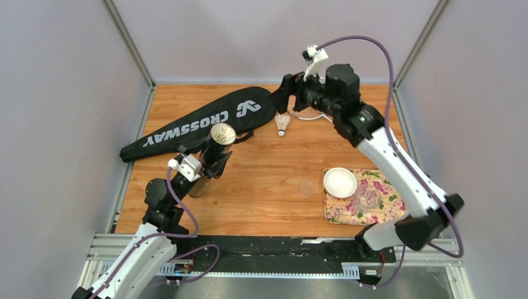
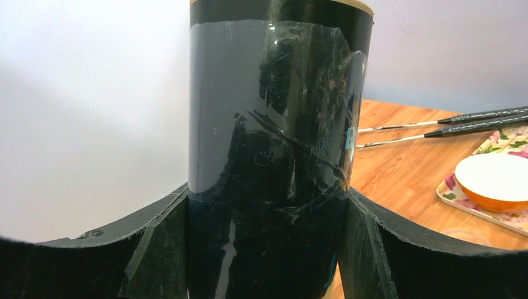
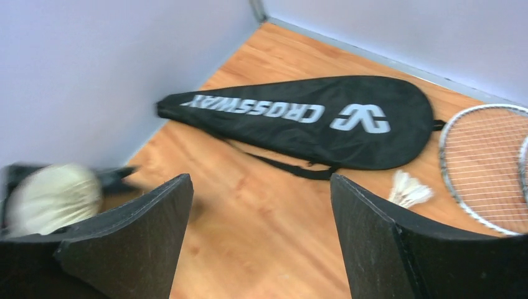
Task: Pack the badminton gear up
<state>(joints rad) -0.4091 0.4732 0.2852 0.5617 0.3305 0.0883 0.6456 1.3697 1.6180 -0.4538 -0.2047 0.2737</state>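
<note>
My left hand [image 2: 268, 212] is closed around the long dark tube [image 2: 274, 93] and holds it with its open mouth pointing up. I cannot tell if its bottom rests on the surface [image 1: 268, 168]. Something white shows inside the mouth, and I think it is a shuttlecock. My right hand [image 3: 260, 184] is open with nothing in it, up in the air near the far wall. Below it one white shuttlecock [image 3: 410, 190] lies on the wood, just beside the fat end of the black bag [image 3: 299, 118] and the round head of a racket [image 3: 485, 162]. I think this shuttlecock goes in the tube next. It looks very light, and its feathers could bend or snap if squeezed hard, so I would pinch it softly at the small round end. The tube looks stiff but shiny and smooth, so it could slip.
</note>
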